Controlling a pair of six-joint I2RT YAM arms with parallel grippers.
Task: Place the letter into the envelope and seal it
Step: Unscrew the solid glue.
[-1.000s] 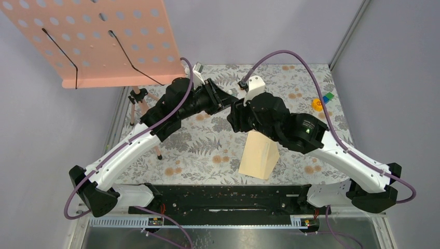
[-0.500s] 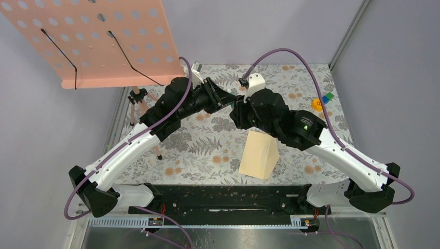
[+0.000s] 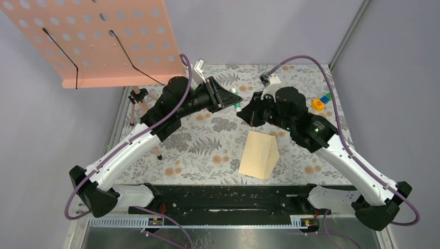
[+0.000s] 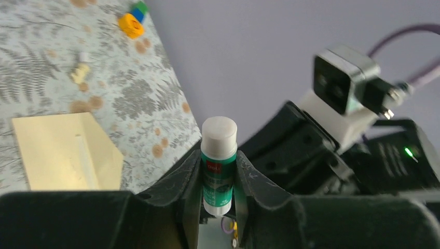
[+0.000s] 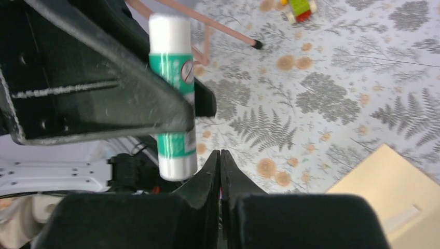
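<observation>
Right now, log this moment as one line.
left gripper: shut on glue stick | right gripper: shut, empty, beside glue stick | envelope: lying on table, untouched

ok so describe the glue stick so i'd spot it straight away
Over the floral table, look where the two black arms nearly meet. The left gripper pinches the glue stick there: the only green-and-white tube, unlike the flat tan envelope lying nearby.
</observation>
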